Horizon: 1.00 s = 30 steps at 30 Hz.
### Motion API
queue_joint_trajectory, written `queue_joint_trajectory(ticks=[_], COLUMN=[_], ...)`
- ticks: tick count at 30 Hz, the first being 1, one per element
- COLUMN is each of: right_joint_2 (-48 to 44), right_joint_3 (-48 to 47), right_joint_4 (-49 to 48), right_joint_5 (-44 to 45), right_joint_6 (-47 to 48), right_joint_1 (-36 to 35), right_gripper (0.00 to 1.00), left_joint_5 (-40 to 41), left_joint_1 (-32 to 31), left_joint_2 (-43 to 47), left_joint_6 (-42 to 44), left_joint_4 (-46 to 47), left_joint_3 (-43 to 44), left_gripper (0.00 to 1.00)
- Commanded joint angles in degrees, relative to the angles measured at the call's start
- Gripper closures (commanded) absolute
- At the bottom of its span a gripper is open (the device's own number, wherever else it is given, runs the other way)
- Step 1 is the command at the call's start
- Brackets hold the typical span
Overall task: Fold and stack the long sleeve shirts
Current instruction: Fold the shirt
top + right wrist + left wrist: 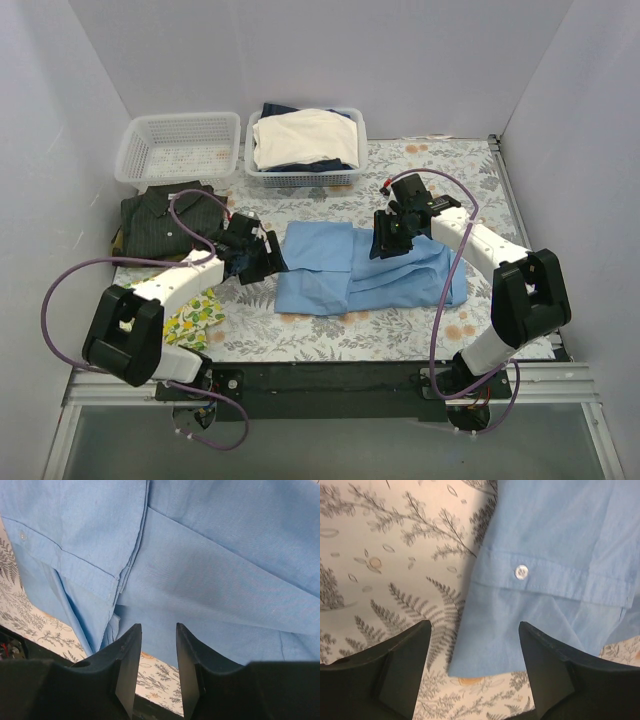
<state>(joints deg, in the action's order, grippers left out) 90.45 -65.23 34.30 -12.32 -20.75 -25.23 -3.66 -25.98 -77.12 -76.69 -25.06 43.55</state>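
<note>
Nearest us, beside the left arm's base, a yellow lemon-print cloth (200,315) lies on the fern-patterned table (300,335). Just beyond it, the light blue shirt (360,270) (560,540) (215,555) lies partly folded in the middle of the table, with both arms reaching over it. Our left claw (262,258) (474,632) hangs at the shirt's left edge, released and spread wide, holding nothing. Below it we see a cuff (550,580) with a white button (521,572). Our right claw (392,235) (157,632) hangs over the shirt's middle, with a narrow gap between its fingers and nothing in it. Farther left, the dark pinstriped shirt (165,220) lies in a low pile. Behind that stands a white basket (135,155). Beside it, a second basket (300,180) holds a cream-white garment (305,135).
</note>
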Motion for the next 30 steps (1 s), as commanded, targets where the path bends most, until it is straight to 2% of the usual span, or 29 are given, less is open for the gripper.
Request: queue_joint_trajectory(ticks=[1, 6, 10, 13, 16, 17, 20, 21, 26, 30], right_joint_2=[-1.07, -1.86, -2.21, -2.56, -2.30, -2.04, -0.73, -0.20, 6.82, 11.14], right_joint_3=[-0.16, 0.81, 0.98, 1.07, 0.64, 0.28, -1.56, -2.09, -5.07, -6.48], right_joint_4=[-1.17, -1.17, -1.26, -1.26, -1.61, -1.70, -3.45, -3.72, -4.95, -2.59], right_joint_5=[-0.78, -0.60, -0.60, -1.39, -2.27, -2.45, -3.50, -4.03, -3.77, -0.70], right_joint_6=[0.89, 0.36, 0.45, 0.71, 1.50, 2.03, 2.30, 2.21, 0.72, -0.34], right_joint_1=[-0.25, -0.25, -0.34, -0.43, -1.22, -1.66, -3.50, -4.20, -5.35, -6.14], right_gripper=[0.58, 0.58, 0.59, 0.59, 0.59, 0.59, 0.59, 0.59, 0.64, 0.71], left_joint_5=[-7.66, -14.61, -19.09, -20.07, -20.95, -21.56, -21.31, -21.30, -21.04, -18.05], left_joint_1=[3.56, 5.67, 6.82, 7.78, 9.10, 9.62, 9.98, 10.07, 10.07, 10.07], left_joint_2=[-4.43, -11.28, -17.87, -19.64, -21.22, -21.66, -21.14, -21.14, -20.70, -18.33], left_joint_6=[3.12, 2.94, 2.24, 1.45, 1.10, 0.75, 0.48, 0.57, 2.33, 4.69], left_joint_4=[10.36, 18.27, 22.33, 24.61, 26.38, 25.86, 25.41, 25.41, 20.68, 14.53], left_joint_3=[-0.75, -0.04, -1.27, -2.85, -4.17, -4.00, -3.82, -3.30, -0.84, 2.15], left_gripper=[0.30, 0.33, 0.43, 0.52, 0.65, 0.76, 0.91, 1.00, 1.00, 1.00])
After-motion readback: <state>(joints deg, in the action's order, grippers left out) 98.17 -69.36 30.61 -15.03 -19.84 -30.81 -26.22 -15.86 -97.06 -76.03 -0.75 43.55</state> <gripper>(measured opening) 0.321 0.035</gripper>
